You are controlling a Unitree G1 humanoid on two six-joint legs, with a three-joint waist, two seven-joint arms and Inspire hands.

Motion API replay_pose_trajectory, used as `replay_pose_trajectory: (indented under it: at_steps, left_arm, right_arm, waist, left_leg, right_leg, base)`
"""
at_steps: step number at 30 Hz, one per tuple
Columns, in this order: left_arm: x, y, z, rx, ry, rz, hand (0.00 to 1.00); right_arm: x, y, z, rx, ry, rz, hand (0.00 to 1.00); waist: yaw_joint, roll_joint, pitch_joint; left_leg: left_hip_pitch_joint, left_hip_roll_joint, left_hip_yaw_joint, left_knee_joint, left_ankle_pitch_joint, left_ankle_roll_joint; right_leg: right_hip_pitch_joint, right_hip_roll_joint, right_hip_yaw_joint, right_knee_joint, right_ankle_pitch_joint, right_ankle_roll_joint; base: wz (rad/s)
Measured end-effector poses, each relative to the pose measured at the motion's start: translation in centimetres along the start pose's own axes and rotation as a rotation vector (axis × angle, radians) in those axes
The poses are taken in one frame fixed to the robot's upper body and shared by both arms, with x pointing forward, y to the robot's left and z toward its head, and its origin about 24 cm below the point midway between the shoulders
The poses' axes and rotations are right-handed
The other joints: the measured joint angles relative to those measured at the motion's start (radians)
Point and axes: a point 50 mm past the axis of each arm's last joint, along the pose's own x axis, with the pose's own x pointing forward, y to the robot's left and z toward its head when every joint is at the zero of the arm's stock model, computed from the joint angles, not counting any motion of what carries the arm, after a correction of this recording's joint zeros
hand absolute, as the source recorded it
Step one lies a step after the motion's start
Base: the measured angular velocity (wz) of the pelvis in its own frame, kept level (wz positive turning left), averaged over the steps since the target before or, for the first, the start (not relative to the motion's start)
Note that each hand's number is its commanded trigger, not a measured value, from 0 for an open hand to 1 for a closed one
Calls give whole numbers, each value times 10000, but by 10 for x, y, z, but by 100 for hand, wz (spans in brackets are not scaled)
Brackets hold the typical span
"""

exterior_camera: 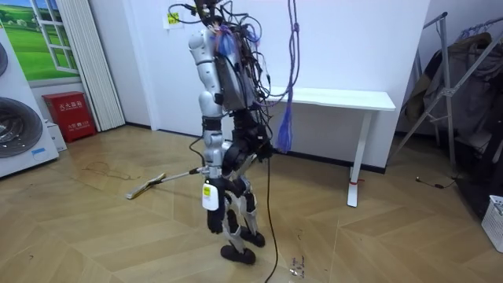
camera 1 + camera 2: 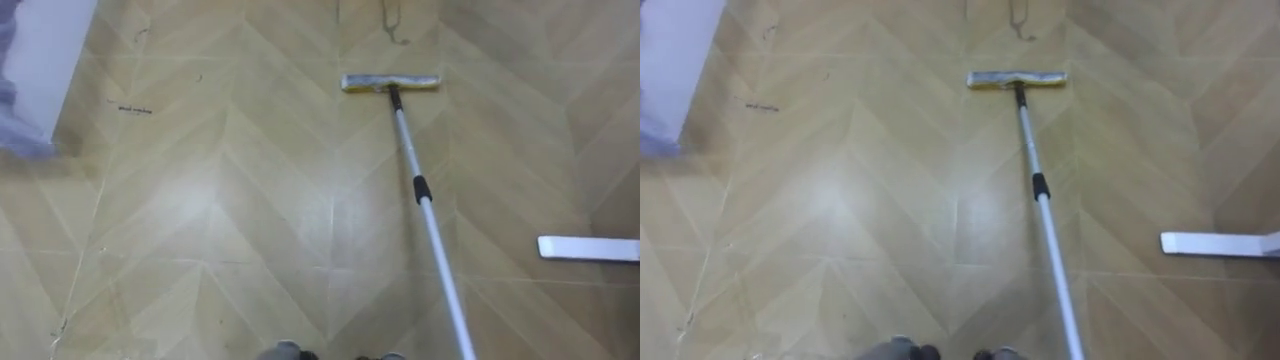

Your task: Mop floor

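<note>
Lying flat on the wooden floor (image 2: 230,210), the mop head (image 2: 390,82) sits ahead of the robot, its long side set crosswise to the robot's line of sight and its pad pressed to the boards. From the middle of the mop head the pole (image 2: 432,235) runs back toward the robot, slanting to its right and leaving the eye views at the bottom edge; a black collar (image 2: 421,188) rings the pole about halfway along the stretch that shows. In the room view the mop slopes up from the floor at the room view's left to hip height in front of the robot, where the right hand (image 1: 208,177) hangs low at the pole's upper end. That hand is too small there to tell whether its fingers are spread, pressed together or closed round the pole. Just beyond the mop head a faint dark stain (image 2: 396,28) marks the floor, and well off to the robot's left lies a short dark streak (image 2: 135,109). A white flat bar (image 2: 590,248) lies on the floor to the right of the pole, apart from it, and a blurred pale shape (image 2: 40,70) fills the far left corner. The robot stands upright facing the room view's left, with a white table (image 1: 338,98) against the wall behind it.
</note>
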Motion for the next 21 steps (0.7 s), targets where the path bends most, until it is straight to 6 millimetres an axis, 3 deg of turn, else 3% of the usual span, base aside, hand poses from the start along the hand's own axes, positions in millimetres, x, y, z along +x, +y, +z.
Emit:
replay_pose_trajectory:
  at_steps: [1,2,3,4,5,6,8,9,10,11,12,13,15,16,17,18,19,20,21]
  left_arm:
    - [0,0,-1,-85,29,42,0]
    - [0,0,2,-188,-38,119,0]
    - [0,0,2,-289,-63,110,0]
    - [0,1,3,-412,-84,97,0]
    - [0,2,6,-647,-138,97,0]
    - [0,5,5,-633,-137,153,0]
    - [0,9,9,-775,-341,197,0]
    - [0,9,8,-758,-335,173,0]
    - [0,9,7,-751,-321,152,0]
    - [0,8,6,-753,-284,76,0]
    - [1,8,5,-753,-228,35,0]
    - [1,9,6,-748,-242,27,0]
    - [0,4,7,-803,-270,-156,0]
    - [0,3,8,-790,-304,-175,0]
    - [0,2,9,-832,-338,-155,0]
    - [0,4,13,-918,-434,-80,0]
    - [0,6,15,-977,-502,21,0]
    - [-1,10,20,-1087,-728,260,0]
    - [-1,15,27,-1194,-1005,565,0]
  right_arm:
    - [0,-1,4,40,-11,-31,100]
    - [-1,-4,14,119,-113,-78,100]
    - [-2,-7,25,148,-315,-128,100]
    - [-3,-8,33,200,-466,-111,100]
    - [-5,-10,48,391,-831,20,100]
    - [-7,-13,59,446,-1082,54,100]
    - [-9,-18,68,784,-1310,148,100]
    - [-10,-19,71,976,-1409,237,100]
    - [-10,-20,71,1018,-1412,272,100]
    - [-9,-23,67,1288,-1324,302,100]
    - [-8,-23,60,1498,-1178,379,100]
    - [-7,-23,57,1564,-1121,395,100]
    - [-4,-28,33,1852,-564,319,100]
    - [-3,-31,24,1865,-355,231,100]
    - [-3,-38,9,1874,85,-6,100]
    - [-3,-46,-6,1813,491,-255,100]
    - [-3,-48,-14,1761,671,-338,100]
    - [-3,-49,-25,1693,957,-472,100]
    - [-3,-46,-32,1695,1104,-437,100]
  waist:
    - [83,-7,5]
    - [211,-46,28]
    - [399,-142,62]
    - [507,-90,28]
    - [587,-179,88]
    - [652,-291,158]
    - [815,-409,155]
    - [876,-437,141]
    - [879,-421,138]
    - [884,-353,117]
    - [813,-364,102]
    - [756,-389,94]
    - [482,-222,22]
    - [420,-170,-13]
    - [302,-30,-47]
    - [140,95,-85]
    - [40,185,-125]
    - [-114,336,-208]
    - [-149,417,-199]
  left_leg:
    - [-224,40,-3,517,210,-34]
    - [-753,99,-11,1519,817,-17]
    - [-1274,322,73,2558,1473,-19]
    - [-1514,443,87,3125,1553,-31]
    - [-1908,595,83,3862,1492,-6]
    - [-2030,625,118,3821,1422,61]
    - [-2096,719,165,2916,1282,112]
    - [-1839,756,166,1391,1123,159]
    - [-1659,776,161,512,1059,146]
    - [-1313,803,215,-1161,900,129]
    - [-1073,743,313,-1897,363,408]
    - [-1048,645,400,-2027,246,582]
    - [-786,432,793,-2375,-43,1033]
    - [-662,317,843,-2402,-150,1143]
    - [-465,100,929,-2348,-424,1352]
    - [-314,-152,977,-2262,-659,1530]
    - [-251,-232,981,-2256,-759,1614]
    - [-152,-316,938,-2300,-931,1718]
    - [-1,-345,875,-2404,-1058,1757]
  right_leg:
    - [-35,8,-1,258,-147,14]
    - [-82,35,13,674,-379,-6]
    - [-163,96,67,1022,-550,-87]
    - [-188,137,93,1171,-614,-106]
    - [-214,176,134,1370,-721,-88]
    - [-217,199,311,1501,-814,9]
    - [-223,178,408,1509,-867,90]
    - [-242,161,456,1482,-908,173]
    - [-245,160,458,1466,-935,219]
    - [-238,159,458,1449,-1044,304]
    - [-214,31,456,1417,-1160,391]
    - [-190,-88,452,1358,-1176,415]
    - [246,-472,365,897,-1152,840]
    - [350,-559,468,857,-1152,852]
    - [309,-663,890,1384,-1011,1036]
    - [-34,-767,1333,2276,-506,1211]
    - [-223,-807,1499,2710,-164,1269]
    - [-710,-759,1794,3380,693,1402]
    - [-1057,-616,2099,3792,1199,1461]
  base:
    - [-8]
    - [-23]
    - [-25]
    - [-23]
    - [-4]
    - [6]
    - [4]
    - [0]
    - [0]
    - [11]
    - [20]
    - [34]
    - [51]
    - [45]
    - [36]
    - [39]
    - [41]
    - [19]
    - [6]
